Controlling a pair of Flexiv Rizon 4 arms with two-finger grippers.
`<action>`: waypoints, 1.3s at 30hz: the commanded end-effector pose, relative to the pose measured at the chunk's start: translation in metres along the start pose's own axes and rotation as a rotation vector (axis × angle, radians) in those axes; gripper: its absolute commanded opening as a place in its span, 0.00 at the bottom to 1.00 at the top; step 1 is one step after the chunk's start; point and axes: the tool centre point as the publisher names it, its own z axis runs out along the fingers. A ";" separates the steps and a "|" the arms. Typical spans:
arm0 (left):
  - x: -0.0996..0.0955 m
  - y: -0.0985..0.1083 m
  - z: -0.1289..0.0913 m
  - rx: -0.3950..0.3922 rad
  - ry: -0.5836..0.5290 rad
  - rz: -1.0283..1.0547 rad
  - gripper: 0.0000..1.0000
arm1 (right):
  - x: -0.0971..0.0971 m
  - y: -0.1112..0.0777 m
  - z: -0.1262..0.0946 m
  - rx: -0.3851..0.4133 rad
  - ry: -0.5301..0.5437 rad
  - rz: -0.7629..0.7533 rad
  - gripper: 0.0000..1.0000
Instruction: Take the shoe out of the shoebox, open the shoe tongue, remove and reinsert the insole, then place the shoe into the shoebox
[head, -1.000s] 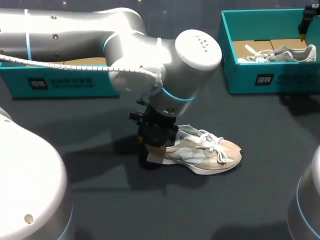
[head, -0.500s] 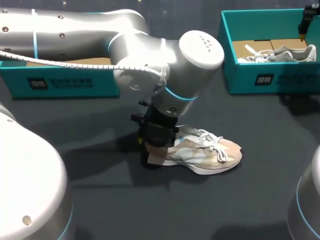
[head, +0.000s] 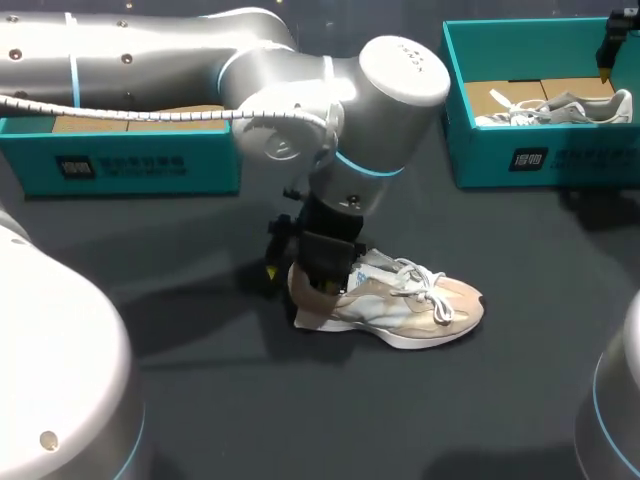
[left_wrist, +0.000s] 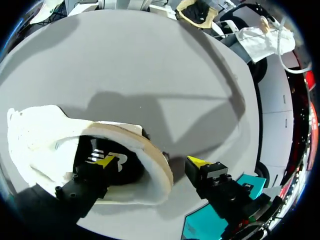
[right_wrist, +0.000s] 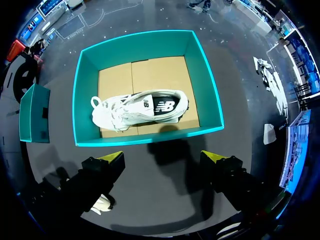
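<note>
Dark table (head: 300, 420): teal shoebox (head: 590, 160) is noted at the far right, white sneaker (right_wrist: 140, 107) inside. Beige sneaker (head: 420, 310) is set on the table, outside the box. Left gripper (left_wrist: 150, 162) is spread astride its heel, one finger inside. Right gripper (right_wrist: 162, 159) is held spread above the box.

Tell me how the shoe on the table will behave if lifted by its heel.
The shoe will probably hang toe-down, since the left gripper straddles only its heel rim. That padded rim looks soft, so it may flex or slip. Lying flat on its sole on the table, it should slide rather than tip if pushed.
</note>
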 end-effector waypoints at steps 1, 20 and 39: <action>0.013 0.003 -0.016 0.019 -0.038 -0.010 1.00 | 0.000 -0.001 0.000 -0.001 0.000 0.000 1.00; 0.074 -0.017 -0.101 0.337 -0.330 -0.362 1.00 | 0.000 -0.001 0.000 -0.001 0.000 0.000 1.00; 0.095 -0.008 -0.096 0.503 -0.415 -0.563 1.00 | 0.000 -0.001 0.000 -0.001 0.000 0.000 1.00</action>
